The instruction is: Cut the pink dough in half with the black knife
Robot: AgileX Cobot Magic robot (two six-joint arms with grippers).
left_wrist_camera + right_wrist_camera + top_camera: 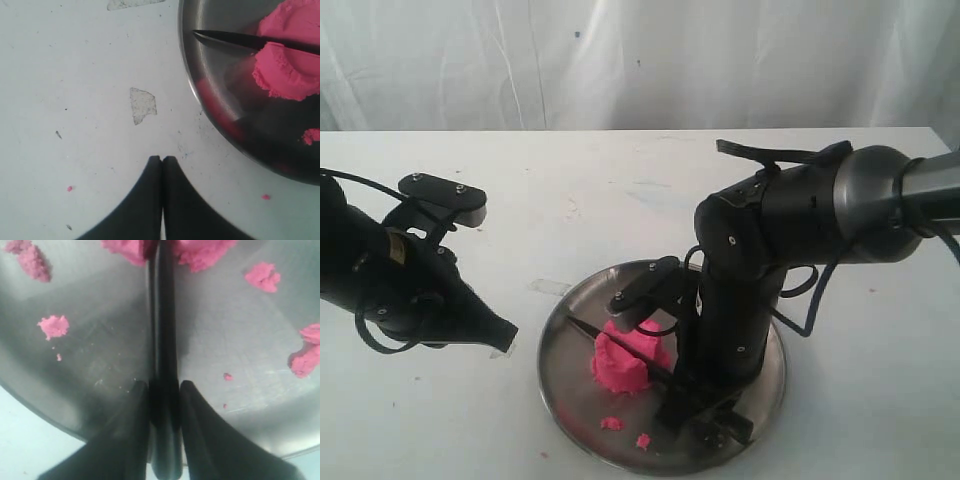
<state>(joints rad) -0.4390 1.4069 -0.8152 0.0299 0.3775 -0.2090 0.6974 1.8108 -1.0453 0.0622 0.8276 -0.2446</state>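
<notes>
Left arm: the left gripper (503, 335) hangs over the white table (620, 190), just off the left rim of the round steel plate (552, 365). Its jaws are pressed together with nothing between them. It touches neither the plate nor the dough.

Plate, left half: the tip of the black knife (582, 327) pokes out past the dough towards the left arm, clear of the plate floor. A few pink crumbs (611, 423) lie near the front rim.

Plate, centre: the pink dough (620, 362) sits as one lump. The blade is sunk into a cleft across its top, with a lobe on either side. Whether the edge has reached the steel is hidden.

Plate, right half: the right gripper (164, 385) is clamped on the knife's handle, fingers either side.

Key relation: the knife's long axis runs from the right gripper straight through the dough's middle and out the far side. The dough lies directly ahead of that gripper, along the blade and beneath it. The right arm is the nearer one and the only one engaged.

Judgement: the cut looks partway done, and what remains calls for a downward press along the same line.
</notes>
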